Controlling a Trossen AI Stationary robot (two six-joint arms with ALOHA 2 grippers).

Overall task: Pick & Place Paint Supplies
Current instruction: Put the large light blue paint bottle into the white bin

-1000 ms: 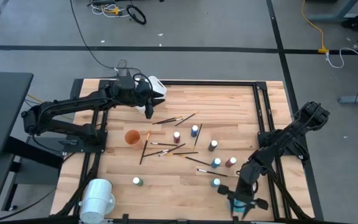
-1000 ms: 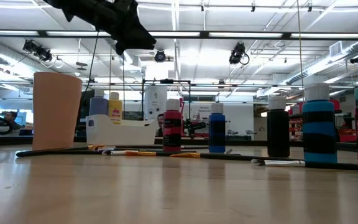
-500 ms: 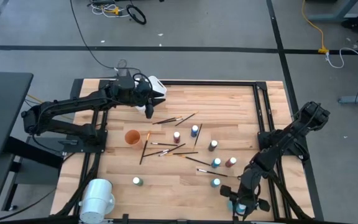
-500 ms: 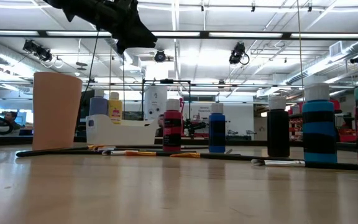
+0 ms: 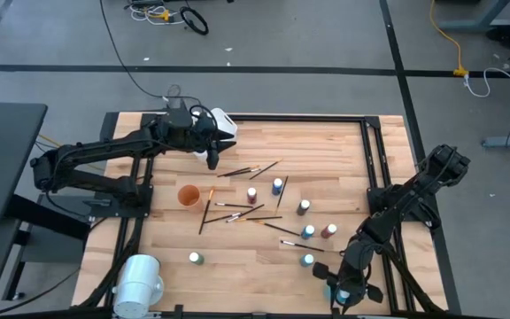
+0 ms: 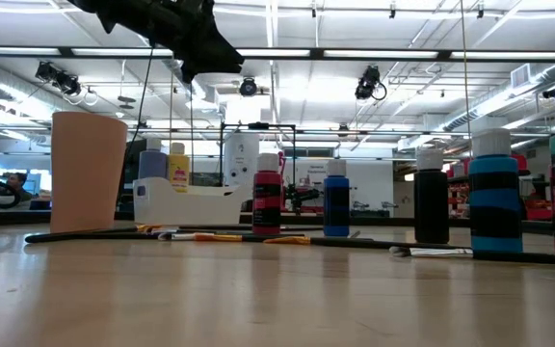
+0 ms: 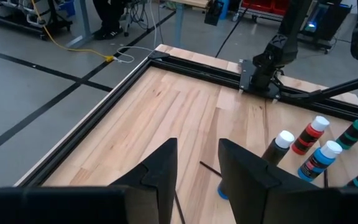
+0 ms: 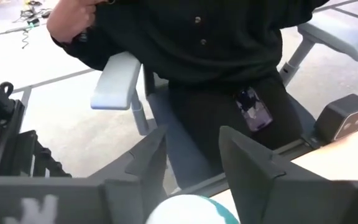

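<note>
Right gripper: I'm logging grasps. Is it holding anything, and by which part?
It cannot be told: a white-capped bottle sits at the right gripper, but no grip shows.

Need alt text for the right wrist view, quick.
The right arm's two dark fingers frame a white-capped teal paint bottle at the picture's bottom edge. Beyond them sits a person in dark clothing on a grey chair.

- White-capped paint bottles stand upright, scattered mid-table.
- Thin dark brushes lie flat among them, some crossing.
- One teal bottle sits between my right fingers.
</note>
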